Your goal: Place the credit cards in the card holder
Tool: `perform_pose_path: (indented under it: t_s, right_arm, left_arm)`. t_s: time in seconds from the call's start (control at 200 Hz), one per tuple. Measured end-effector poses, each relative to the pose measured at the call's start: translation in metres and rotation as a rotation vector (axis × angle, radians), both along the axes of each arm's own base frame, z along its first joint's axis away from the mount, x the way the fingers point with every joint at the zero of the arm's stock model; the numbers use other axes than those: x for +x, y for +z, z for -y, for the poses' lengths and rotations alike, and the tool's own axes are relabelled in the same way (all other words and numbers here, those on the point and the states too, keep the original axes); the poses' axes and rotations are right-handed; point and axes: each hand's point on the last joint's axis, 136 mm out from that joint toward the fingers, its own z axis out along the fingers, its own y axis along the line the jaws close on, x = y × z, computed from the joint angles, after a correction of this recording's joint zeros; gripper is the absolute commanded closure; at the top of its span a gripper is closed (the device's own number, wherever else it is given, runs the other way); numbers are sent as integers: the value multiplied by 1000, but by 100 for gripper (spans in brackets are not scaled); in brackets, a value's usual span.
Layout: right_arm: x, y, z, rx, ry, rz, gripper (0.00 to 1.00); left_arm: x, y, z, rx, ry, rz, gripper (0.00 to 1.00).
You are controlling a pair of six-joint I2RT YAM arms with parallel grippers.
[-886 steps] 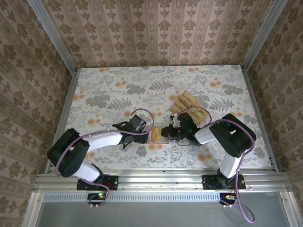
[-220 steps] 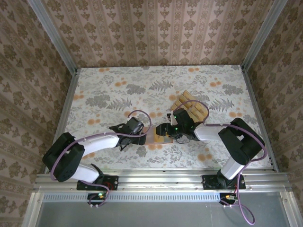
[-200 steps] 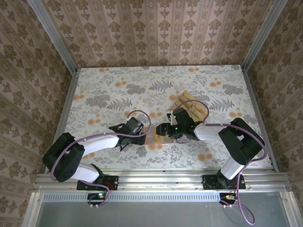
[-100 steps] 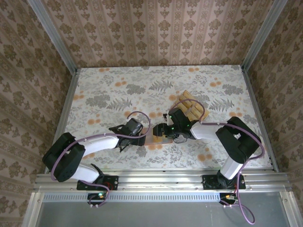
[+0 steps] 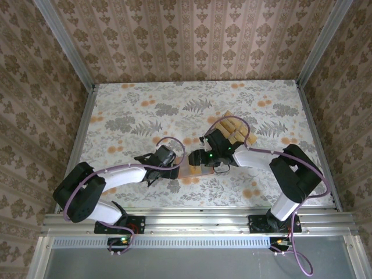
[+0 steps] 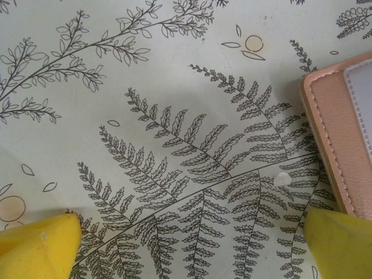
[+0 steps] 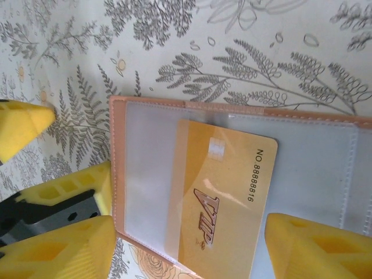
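The card holder (image 7: 145, 192) lies open on the table, pinkish-brown rim around clear grey pockets; from above it is a small patch (image 5: 187, 171) between the two arms. A golden credit card (image 7: 226, 203) marked VIP lies on it, its left end tucked under a pocket edge. My right gripper (image 7: 192, 250) hangs over that card, open, one yellow finger to each side and a gap on the left. My left gripper (image 6: 189, 244) is open and low on the table, its right fingertip (image 6: 340, 241) at the holder's edge (image 6: 331, 133). Several more credit cards (image 5: 235, 129) lie fanned behind the right arm.
The table (image 5: 133, 116) carries a fern-and-flower print. Patterned walls enclose it at the back and both sides. A metal rail (image 5: 197, 222) runs along the near edge. The two wrists sit close together over the holder, purple cables looping above them.
My right gripper has risen a little over the holder, and its jaws have widened slightly. The left arm has stayed where it was.
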Motion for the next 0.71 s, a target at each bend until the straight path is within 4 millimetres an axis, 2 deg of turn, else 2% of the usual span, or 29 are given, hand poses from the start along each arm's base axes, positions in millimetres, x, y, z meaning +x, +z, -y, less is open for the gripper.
perform_pose_path:
  t_s: [0.195, 0.295, 0.38, 0.465, 0.53, 0.705]
  right_arm:
    - [4, 19, 3, -22, 17, 51, 35]
    - [7, 19, 7, -47, 23, 65, 57]
    - [8, 17, 13, -73, 14, 60, 83]
    - [9, 15, 19, -107, 16, 60, 95]
    - [10, 13, 22, -129, 21, 62, 100]
    - [10, -8, 26, -188, 32, 26, 100]
  left_arm:
    - [0, 0, 0, -1, 0, 1, 0]
    - [0, 0, 0, -1, 0, 1, 0]
    - [0, 0, 0, -1, 0, 1, 0]
    - [0, 0, 0, -1, 0, 1, 0]
    - [1, 0, 0, -2, 1, 1, 0]
    - [1, 0, 0, -6, 3, -2, 0]
